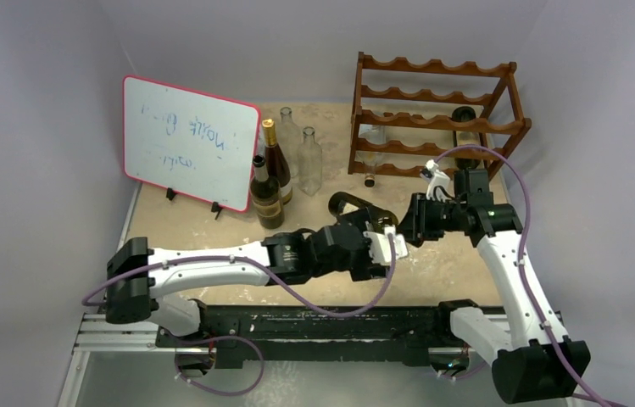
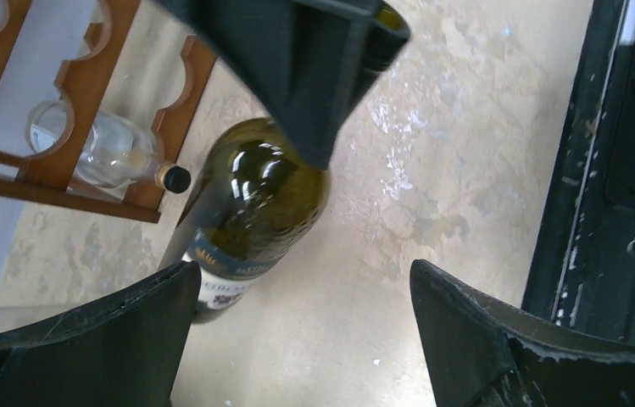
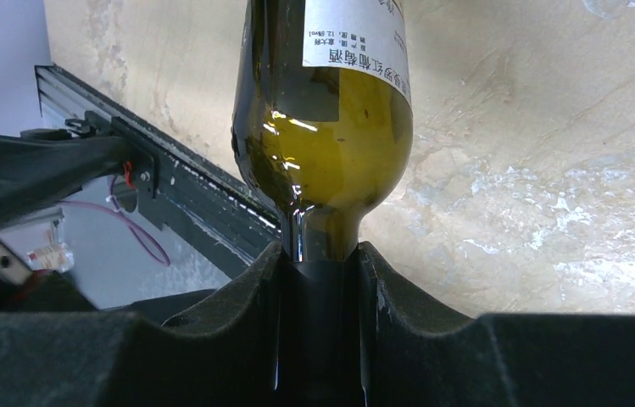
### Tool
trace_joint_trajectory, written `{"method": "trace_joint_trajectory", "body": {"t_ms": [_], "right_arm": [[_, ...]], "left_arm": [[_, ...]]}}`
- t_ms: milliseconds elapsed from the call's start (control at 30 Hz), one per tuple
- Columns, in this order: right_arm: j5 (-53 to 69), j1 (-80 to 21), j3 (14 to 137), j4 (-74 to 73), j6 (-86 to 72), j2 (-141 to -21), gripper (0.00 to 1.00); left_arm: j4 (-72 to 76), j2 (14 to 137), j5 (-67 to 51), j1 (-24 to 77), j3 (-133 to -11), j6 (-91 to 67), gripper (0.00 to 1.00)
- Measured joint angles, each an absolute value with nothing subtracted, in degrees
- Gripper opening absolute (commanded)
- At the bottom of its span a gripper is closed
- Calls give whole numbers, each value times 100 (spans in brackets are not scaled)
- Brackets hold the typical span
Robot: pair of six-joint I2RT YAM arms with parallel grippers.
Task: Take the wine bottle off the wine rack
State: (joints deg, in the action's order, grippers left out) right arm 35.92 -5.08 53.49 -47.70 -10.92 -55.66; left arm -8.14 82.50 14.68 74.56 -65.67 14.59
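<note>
One wine bottle [image 3: 322,127] in right gripper [image 3: 322,263]; apparently clear of wine rack [image 1: 398,118]

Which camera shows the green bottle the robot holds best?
Right wrist: the green bottle fills the frame, neck clamped in the right gripper. Left wrist shows its body partly covered; top external its dark end and shoulder, the middle partly hidden.

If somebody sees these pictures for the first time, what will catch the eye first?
First, the dark green wine bottle, clamped at its neck by the right gripper, near the middle of the table and off the wine rack. Next, the left gripper, open and facing the bottle's body. Then the red-edged whiteboard at the back left, with upright bottles beside it.
</note>
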Motion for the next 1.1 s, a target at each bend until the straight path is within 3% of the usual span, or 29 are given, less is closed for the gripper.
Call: {"method": "trace_joint_trajectory", "body": {"t_ms": [367, 600, 967, 1033, 1100], "right_arm": [[3667, -777, 5374, -4768, -1033, -5673, 0], [3682, -985, 5374, -4746, -1022, -5673, 0], [3566, -1168, 5374, -4644, -993, -5660, 0], [3562, -1186, 5374, -4633, -991, -5660, 0], [3559, -1188, 5374, -4606, -996, -5660, 0]], "left_arm": [[-373, 9520, 2440, 7559, -6742, 2630, 94], [-5, 9773, 2685, 7546, -6858, 2864, 74], [30, 9907, 2888, 7522, -6945, 3081, 90], [30, 9907, 2882, 7500, -6945, 3085, 84], [36, 9907, 2875, 7481, -6945, 3079, 63]]}}
